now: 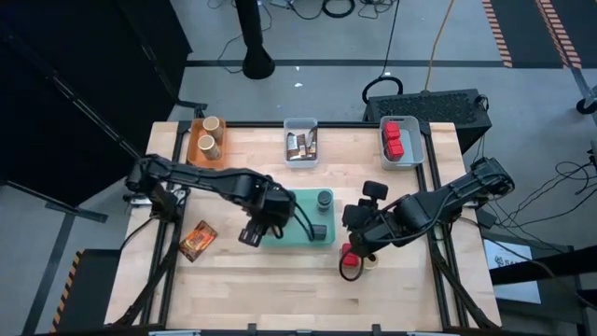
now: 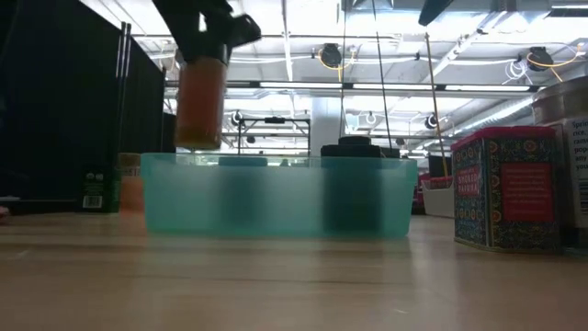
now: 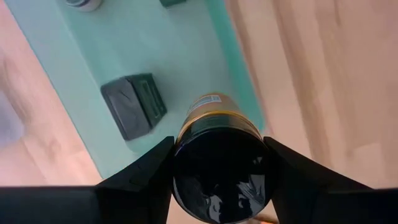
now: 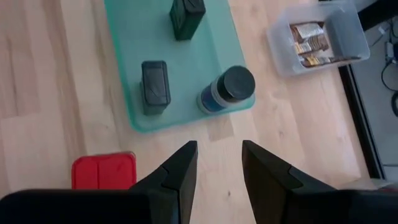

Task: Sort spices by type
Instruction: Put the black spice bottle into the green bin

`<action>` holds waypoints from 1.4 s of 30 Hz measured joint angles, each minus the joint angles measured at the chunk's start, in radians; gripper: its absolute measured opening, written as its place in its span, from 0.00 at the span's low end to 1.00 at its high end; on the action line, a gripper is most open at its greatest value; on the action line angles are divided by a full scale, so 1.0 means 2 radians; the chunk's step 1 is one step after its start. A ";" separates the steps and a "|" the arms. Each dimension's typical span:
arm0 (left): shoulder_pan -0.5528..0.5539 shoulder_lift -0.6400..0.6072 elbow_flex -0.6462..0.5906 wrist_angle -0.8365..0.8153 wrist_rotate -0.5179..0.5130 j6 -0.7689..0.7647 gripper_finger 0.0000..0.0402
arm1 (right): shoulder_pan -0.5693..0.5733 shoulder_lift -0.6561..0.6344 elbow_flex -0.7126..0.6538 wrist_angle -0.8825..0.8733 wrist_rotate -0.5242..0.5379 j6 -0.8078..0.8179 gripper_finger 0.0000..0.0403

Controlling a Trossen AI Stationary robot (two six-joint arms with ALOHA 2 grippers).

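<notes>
My left gripper (image 1: 250, 233) is shut on a round jar (image 2: 200, 103) with a black lid and amber body, just above the left end of the teal tray (image 1: 298, 235). Inside the tray sit dark blocks (image 3: 134, 106) and a dark-lidded jar (image 4: 227, 90), resting on their bases. My right gripper (image 4: 217, 165) hangs open over bare wood off the tray's right side, nothing between its fingers. A red cube (image 4: 104, 171) stands on the table close beside it. My left gripper pinches the jar's black lid (image 3: 183, 155) by two opposite sides between its two fingers. The fingers come from above, pointing down. The jar hangs upright below them, its base (image 2: 198, 142) clear of the tray's rim.
Three bins line the far edge: an orange one (image 1: 207, 140) with tan jars, a clear one (image 1: 300, 145) with packets, and one (image 1: 401, 140) with red cubes. A printed packet (image 1: 198, 240) lies left of the tray. A tan jar (image 1: 370, 263) stands by the red cube.
</notes>
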 joint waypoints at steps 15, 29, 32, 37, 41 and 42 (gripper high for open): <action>0.013 0.057 0.000 0.019 0.005 0.088 0.51 | 0.026 -0.018 -0.024 -0.056 0.004 0.048 0.28; 0.035 0.042 -0.046 0.054 0.015 0.102 0.51 | 0.070 -0.184 -0.216 0.083 0.032 0.113 0.28; 0.035 0.026 -0.073 0.080 0.015 0.105 0.51 | 0.070 -0.208 -0.245 0.110 0.031 0.113 0.28; 0.034 -0.018 -0.123 0.155 0.015 0.106 0.51 | 0.069 -0.228 -0.267 0.143 0.031 0.112 0.28; 0.035 -0.036 -0.150 0.163 0.014 0.112 0.51 | 0.069 -0.231 -0.269 0.167 0.031 0.120 0.28; 0.035 -0.036 -0.153 0.159 0.014 0.115 0.51 | 0.069 -0.231 -0.269 0.174 0.030 0.125 0.28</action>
